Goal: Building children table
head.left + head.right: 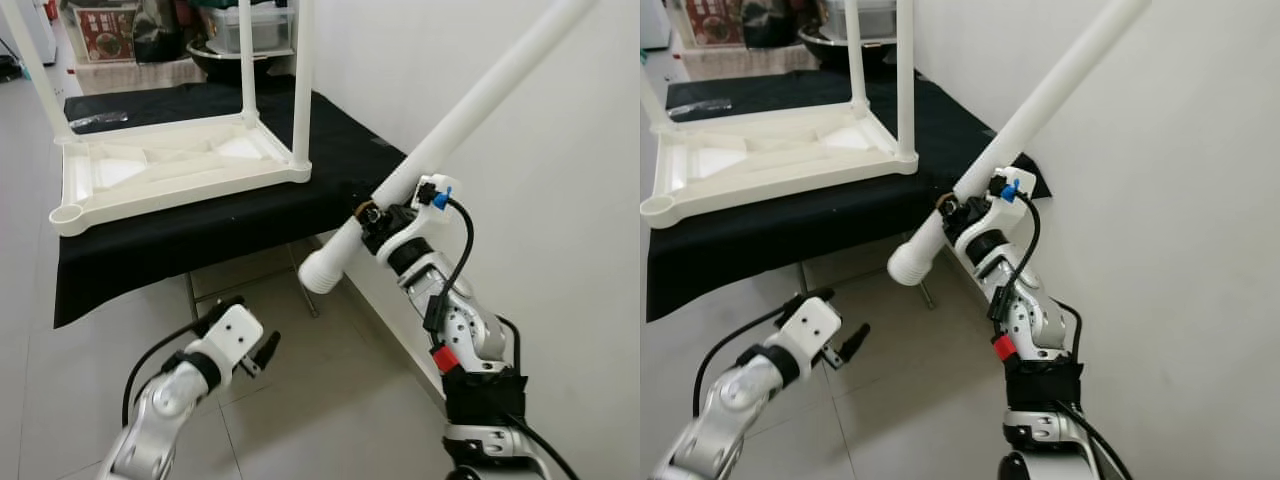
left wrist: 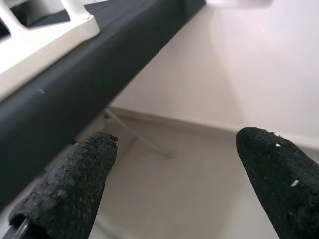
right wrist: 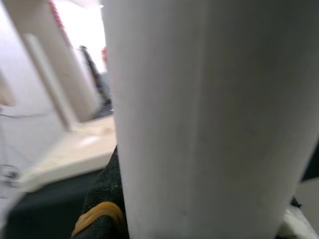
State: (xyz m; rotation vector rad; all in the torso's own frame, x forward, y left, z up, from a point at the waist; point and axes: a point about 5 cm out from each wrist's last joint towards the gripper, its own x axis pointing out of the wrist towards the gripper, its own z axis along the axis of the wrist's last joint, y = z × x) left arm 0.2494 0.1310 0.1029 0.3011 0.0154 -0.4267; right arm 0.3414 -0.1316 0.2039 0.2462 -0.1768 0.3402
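Black-draped table (image 1: 330, 160) (white wall (image 1: 560, 200) beside).

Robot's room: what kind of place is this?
Probably a spare or storage room in a home: tiled floor, plain white wall, a black-covered table holding the upturned white children's table, and boxes stacked behind.

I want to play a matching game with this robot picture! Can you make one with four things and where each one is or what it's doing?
Things:
1. right end effector
2. left end effector
3. upside-down white table
4. black cloth

States:
A. open, in front of the bench, a little higher than its top
B. spread over the bench, under the table
C. shut on the loose table leg, held slanted
D. lying on the bench, legs pointing up

Pairs: 1-C, 2-A, 3-D, 4-B
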